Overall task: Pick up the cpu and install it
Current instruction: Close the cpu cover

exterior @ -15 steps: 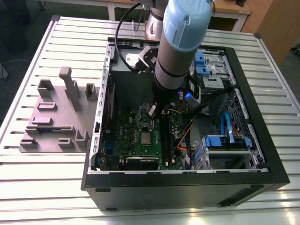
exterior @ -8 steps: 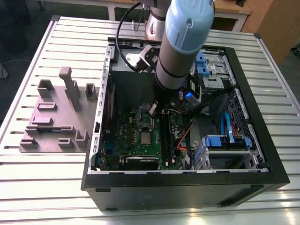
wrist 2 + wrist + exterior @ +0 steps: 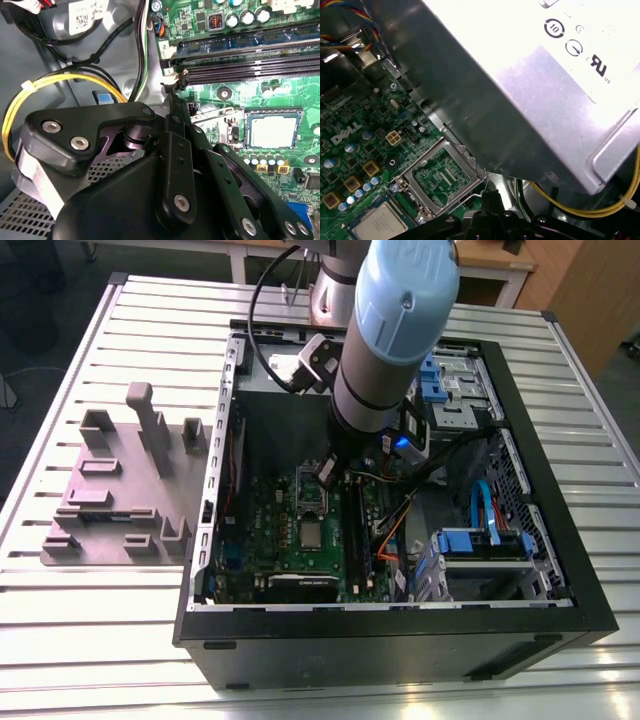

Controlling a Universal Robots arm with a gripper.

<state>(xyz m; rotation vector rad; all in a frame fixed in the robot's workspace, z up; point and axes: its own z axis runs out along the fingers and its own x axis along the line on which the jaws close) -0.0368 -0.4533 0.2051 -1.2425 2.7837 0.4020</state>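
The case (image 3: 400, 630) lies open on its side on the slatted table (image 3: 100, 640), close to the table's near edge. Blue drive brackets (image 3: 480, 540) sit in its near corner, at the exterior view's right. The green board (image 3: 265, 530) covers the case floor toward the exterior view's left.

On the board, toward its near edge, the cpu (image 3: 312, 534) lies flat in its socket with its silvery top up. Both wrist views show it level and uncovered (image 3: 272, 131) (image 3: 379, 223). Small capacitors stand just beside it. The dark memory slots (image 3: 250, 70) run along the board next to the socket.

Just beyond the cpu the metal frame (image 3: 312, 490) is swung open and lies flat, so the green board shows through its window (image 3: 440, 175).

The gripper (image 3: 328, 470) hangs at the far corner of that frame, apart from the cpu. Its fingers are drawn together to a narrow tip in both wrist views (image 3: 172, 97) (image 3: 489, 196). A thin metal lever (image 3: 485, 181) rises from that tip. I cannot tell whether it is pinched or only touching.

Yellow wires (image 3: 60, 82) loop past the gripper's body. Above them, toward the case's far wall, is the large grey box (image 3: 545, 75) with a pale label.

The arm (image 3: 395, 330) comes down into the case from the far side. A grey fixture (image 3: 120, 490) rests on the table outside the case, at the exterior view's left.
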